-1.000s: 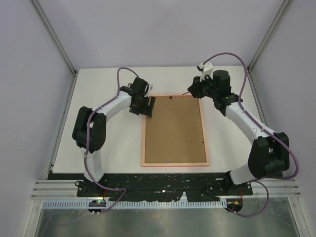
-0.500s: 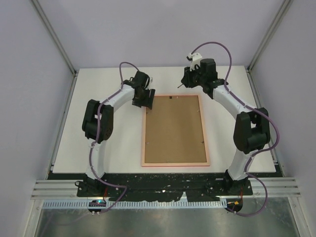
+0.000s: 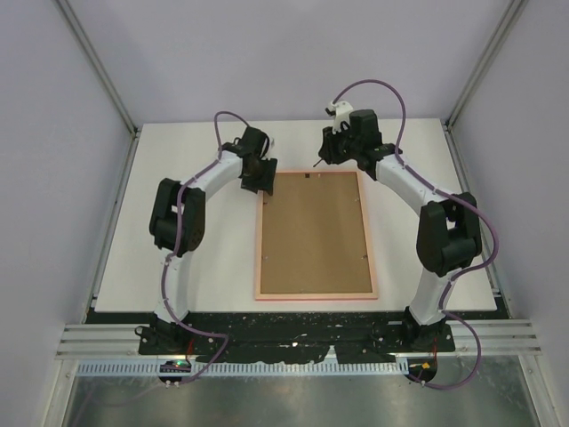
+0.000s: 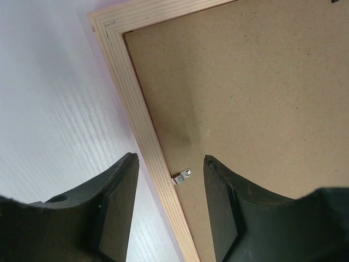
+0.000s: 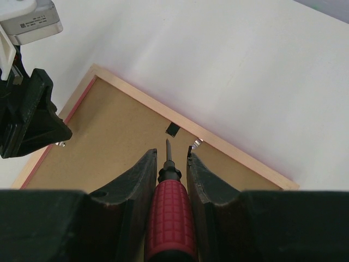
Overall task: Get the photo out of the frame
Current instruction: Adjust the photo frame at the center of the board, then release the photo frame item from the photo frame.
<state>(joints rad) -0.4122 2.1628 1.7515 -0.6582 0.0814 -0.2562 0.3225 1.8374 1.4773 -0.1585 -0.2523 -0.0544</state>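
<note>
The right tool (image 5: 170, 158) pinches a red-handled screwdriver (image 5: 170, 210), whose tip points at the frame's upper edge between a dark hanger (image 5: 173, 129) and a far clip (image 5: 196, 144). The left tool (image 4: 170, 160) stands spread, one finger on each side of the frame's (image 4: 146, 109) left rail, with a small metal clip (image 4: 182, 176) between them.

The frame lies back-up in the middle of the bench (image 3: 196, 258), its brown backing board (image 3: 313, 233) on top. The photo is hidden beneath that board.

The frame looks light and stiff and will likely skid on the smooth bench, so pin it by a rail. The clips look thin enough to turn aside with the tip. The photo is probably thin and easily creased, so lift it by an edge once the board is off.
</note>
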